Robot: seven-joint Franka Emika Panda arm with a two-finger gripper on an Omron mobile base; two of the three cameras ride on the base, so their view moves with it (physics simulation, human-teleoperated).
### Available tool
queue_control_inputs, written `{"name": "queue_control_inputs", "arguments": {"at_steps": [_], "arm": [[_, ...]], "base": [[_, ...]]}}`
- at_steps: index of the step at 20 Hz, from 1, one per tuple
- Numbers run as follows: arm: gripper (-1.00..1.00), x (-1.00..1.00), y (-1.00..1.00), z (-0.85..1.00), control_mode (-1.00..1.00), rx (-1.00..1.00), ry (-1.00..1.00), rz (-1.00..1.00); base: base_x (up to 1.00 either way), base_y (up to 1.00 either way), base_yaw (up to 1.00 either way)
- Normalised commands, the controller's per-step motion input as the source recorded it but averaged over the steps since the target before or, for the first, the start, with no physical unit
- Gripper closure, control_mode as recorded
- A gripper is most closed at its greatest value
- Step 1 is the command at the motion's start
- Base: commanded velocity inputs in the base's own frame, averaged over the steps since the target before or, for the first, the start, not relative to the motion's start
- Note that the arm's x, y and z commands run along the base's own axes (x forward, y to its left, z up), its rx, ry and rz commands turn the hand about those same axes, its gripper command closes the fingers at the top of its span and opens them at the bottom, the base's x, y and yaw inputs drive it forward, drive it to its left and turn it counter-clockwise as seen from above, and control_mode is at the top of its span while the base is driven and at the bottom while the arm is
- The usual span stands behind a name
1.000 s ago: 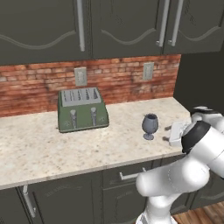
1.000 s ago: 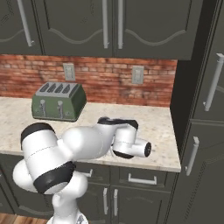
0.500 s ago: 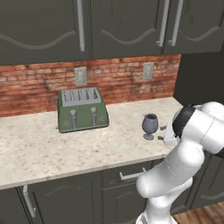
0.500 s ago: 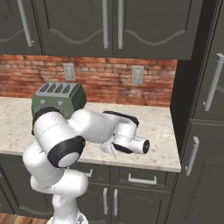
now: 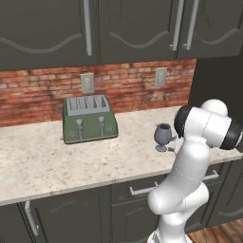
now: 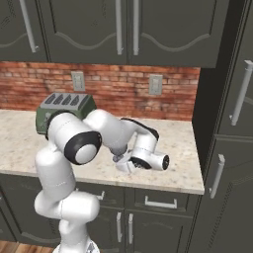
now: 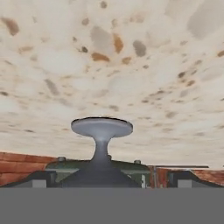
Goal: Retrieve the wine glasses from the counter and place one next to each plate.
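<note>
- One wine glass (image 5: pixel 162 136) stands upright on the surface (image 5: pixel 47 161), to the right of the green toaster (image 5: pixel 89 118) and nearer to the front edge than the toaster is.
- The glass is dark grey-blue, with a rounded bowl, a short stem and a round foot that rests flat on the speckled stone.
- The white arm bends over the right end of the surface, and its hand is low, just beside the glass on the side away from the toaster.
- From the right base camera the glass is almost hidden behind the arm; the claw (image 6: pixel 123 165) is there low over the stone, but I cannot tell if it touches anything.
- From the hand camera the picture is turned upside down: the foot of the wine glass (image 7: pixel 102 127) is in the middle, with the stem going down between the two dark fingertips (image 7: pixel 40 178).
- The tips stand apart, one on each side of the glass, so the claw is not closed on it.
- Behind the glass in this view are the toaster (image 7: pixel 131 168) and the brick wall (image 7: pixel 17 168).
- The brick wall (image 5: pixel 128 85) behind the toaster carries two pale sockets (image 5: pixel 87 82), and dark cabinets (image 5: pixel 118 28) hang above.
</note>
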Motion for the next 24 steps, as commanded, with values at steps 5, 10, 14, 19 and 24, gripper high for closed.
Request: {"name": "queue_control_inputs", "arguments": {"at_steps": [5,10,14,19,24], "arm": [[-1.00,0.40,0.00,-0.24,-1.00,-0.01,0.00,0.00],[-1.00,0.21,0.00,-0.26,-1.00,0.00,0.07,0.00],[-1.00,0.03,0.12,-0.33,-1.00,0.00,0.13,0.03],[-1.00,0.07,0.14,-0.22,-1.00,0.00,0.05,0.02],[-1.00,0.00,0.25,-0.01,-1.00,0.05,0.00,0.01]], "base": [[0.00,0.00,0.00],[0.00,0.00,0.00],[0.00,0.00,0.00],[0.00,0.00,0.00],[0.00,0.00,0.00]]}}
